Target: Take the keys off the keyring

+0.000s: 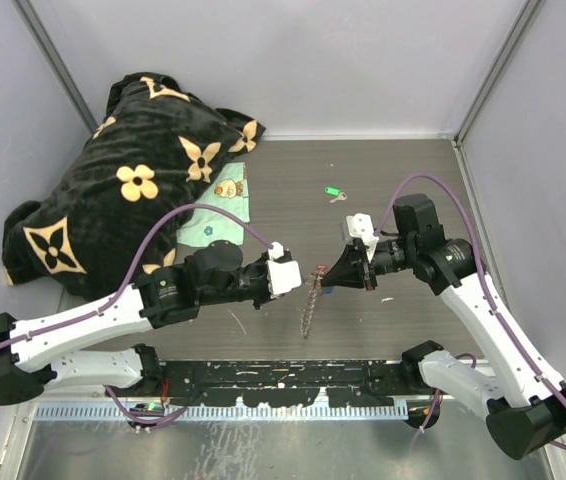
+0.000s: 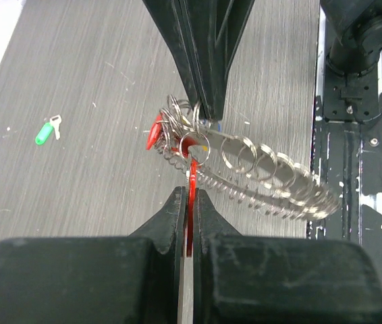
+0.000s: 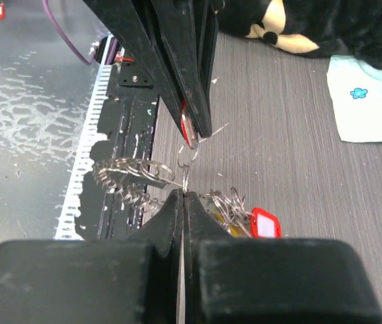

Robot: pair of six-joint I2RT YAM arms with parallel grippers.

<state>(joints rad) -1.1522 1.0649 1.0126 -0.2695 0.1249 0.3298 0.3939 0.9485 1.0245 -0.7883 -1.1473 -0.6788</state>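
Left gripper [image 2: 189, 196] pinches a red-tagged key [image 2: 192, 179], right gripper [image 3: 183, 197] clamps the keyring [image 2: 292, 192]; one green key [image 1: 333, 191] lies free far off, others remain.

Bright, even overhead light; soft faint shadows on counter [image 1: 293, 190]. Wrist views: left tool [image 2: 189, 196] body at bottom of frame out of focus; keyring [image 2: 272, 182] coils glint sharply.
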